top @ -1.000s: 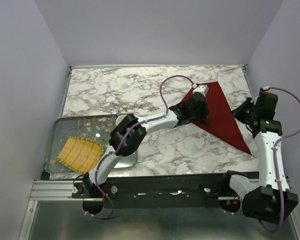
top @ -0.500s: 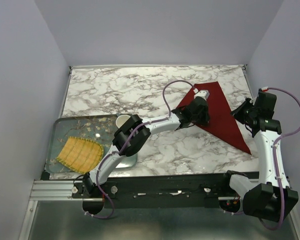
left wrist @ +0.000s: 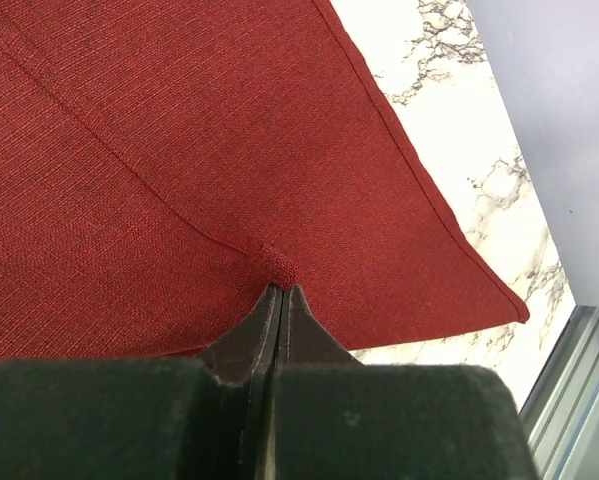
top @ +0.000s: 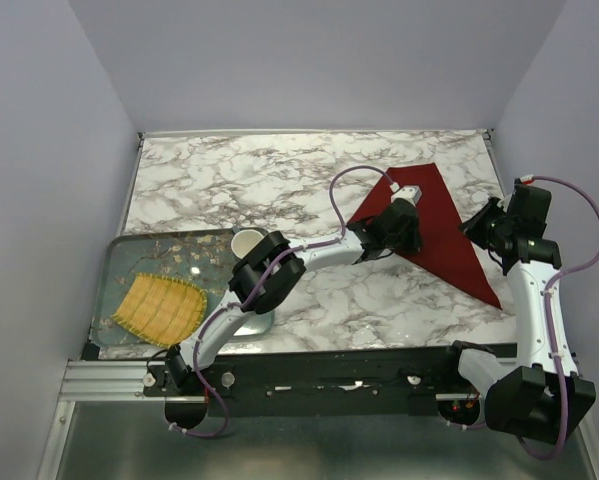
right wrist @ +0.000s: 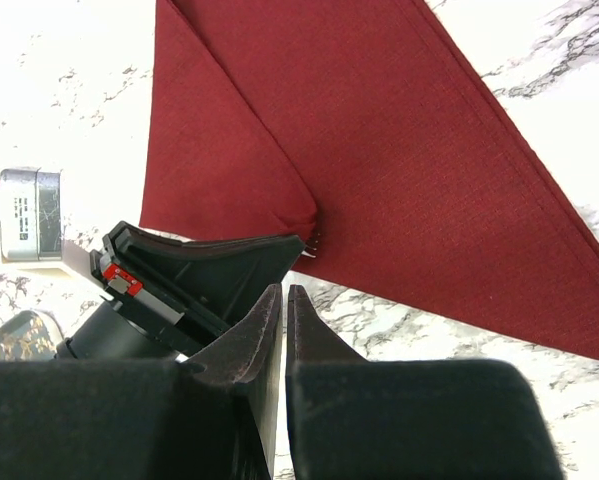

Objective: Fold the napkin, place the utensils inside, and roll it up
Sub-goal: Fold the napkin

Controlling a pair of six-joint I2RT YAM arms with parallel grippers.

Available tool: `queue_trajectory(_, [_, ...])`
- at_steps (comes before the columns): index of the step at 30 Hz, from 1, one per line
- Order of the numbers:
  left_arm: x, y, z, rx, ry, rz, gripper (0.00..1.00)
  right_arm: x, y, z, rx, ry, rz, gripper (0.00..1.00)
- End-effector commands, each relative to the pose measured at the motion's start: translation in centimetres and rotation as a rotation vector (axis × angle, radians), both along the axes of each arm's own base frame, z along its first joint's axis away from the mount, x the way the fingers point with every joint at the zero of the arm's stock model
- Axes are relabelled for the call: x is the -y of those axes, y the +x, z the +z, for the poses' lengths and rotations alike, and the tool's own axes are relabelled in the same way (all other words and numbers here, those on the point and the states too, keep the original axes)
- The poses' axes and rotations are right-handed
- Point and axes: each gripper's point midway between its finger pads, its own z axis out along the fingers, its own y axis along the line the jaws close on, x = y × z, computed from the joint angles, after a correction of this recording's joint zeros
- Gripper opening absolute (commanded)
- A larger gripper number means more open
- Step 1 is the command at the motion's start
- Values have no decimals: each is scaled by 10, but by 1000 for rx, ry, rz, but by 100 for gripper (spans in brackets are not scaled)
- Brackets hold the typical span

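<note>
The burgundy napkin (top: 444, 225) lies folded into a triangle at the right of the marble table. My left gripper (top: 412, 238) is shut, pinching a small bump of the napkin's cloth (left wrist: 229, 130) at its tips (left wrist: 281, 290). In the right wrist view the napkin (right wrist: 399, 150) shows a folded flap, and the left gripper (right wrist: 304, 243) holds that flap's corner. Thin silver fork tines (right wrist: 316, 245) peep out from under that corner; the rest of the utensils is hidden. My right gripper (top: 471, 228) is shut and empty (right wrist: 287, 290), just off the napkin's right edge.
A glass tray (top: 129, 260) at the near left holds a yellow woven mat (top: 159, 305). A white cup (top: 247, 243) stands at the tray's right corner beside the left arm. Bare marble (top: 239, 185) lies to the left of the napkin. Grey walls close the table's sides.
My left gripper has lowered and shifted slightly toward the near side over the napkin, and its elbow has swung right. The right arm has barely moved.
</note>
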Motion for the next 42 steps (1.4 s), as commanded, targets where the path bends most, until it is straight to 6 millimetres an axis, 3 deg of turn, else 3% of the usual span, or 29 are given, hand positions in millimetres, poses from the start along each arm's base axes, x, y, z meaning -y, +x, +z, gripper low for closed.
queue_trajectory(1, [10, -4, 11, 13, -39, -17, 5, -2, -3, -8, -19, 13, 8, 13])
queue_trajectory(18, [10, -15, 8, -8, -41, -52, 11, -5, -2, -13, -29, 35, 20, 14])
queue_trajectory(24, [7, -21, 18, 0, -38, -80, 47, -5, -2, -17, -42, 44, 7, 14])
queue_trajectory(26, [7, -21, 44, 32, -58, -88, 64, 0, -4, -21, -55, 57, -37, 14])
queue_trajectory(27, [7, -24, 54, 32, -62, -109, 66, 4, -7, -29, -74, 65, -67, 15])
queue_trajectory(29, [7, -25, 101, 65, -104, -123, 68, 9, -12, -37, -94, 100, -119, 17])
queue_trajectory(30, [6, -28, 117, 69, -114, -130, 70, 18, -16, -43, -108, 116, -172, 22])
queue_trajectory(31, [-2, -34, 137, 62, -111, -145, 79, 23, -23, -54, -132, 136, -207, 28])
queue_trajectory(32, [-5, -36, 159, 74, -123, -141, 80, 28, -27, -59, -138, 155, -236, 29])
queue_trajectory(33, [-12, -39, 167, 64, -114, -135, 79, 38, -32, -63, -140, 168, -291, 31])
queue_trajectory(34, [-25, -49, 198, 73, -140, -143, 80, 41, -41, -75, -171, 190, -328, 37])
queue_trajectory(35, [-37, -54, 193, 58, -120, -137, 80, 44, -47, -82, -186, 212, -362, 39])
queue_trajectory(36, [-48, -58, 201, 68, -119, -132, 80, 54, -55, -84, -178, 237, -439, 46])
queue_trajectory(37, [-67, -67, 241, 116, -177, -129, 80, 57, -62, -92, -189, 254, -473, 50])
queue_trajectory(38, [-81, -73, 226, 107, -144, -124, 80, 58, -72, -100, -206, 265, -503, 51])
queue_trajectory(39, [-94, -75, 233, 131, -149, -120, 80, 67, -80, -100, -198, 228, -563, 52])
queue_trajectory(40, [-113, -83, 267, 189, -203, -120, 80, 72, -86, -101, -194, 205, -598, 64])
queue_trajectory(41, [-125, -86, 254, 187, -175, -115, 80, 74, -95, -110, -211, 186, -632, 72])
queue_trajectory(42, [-136, -83, 258, 202, -170, -101, 80, 82, -102, -113, -212, 166, -709, 81])
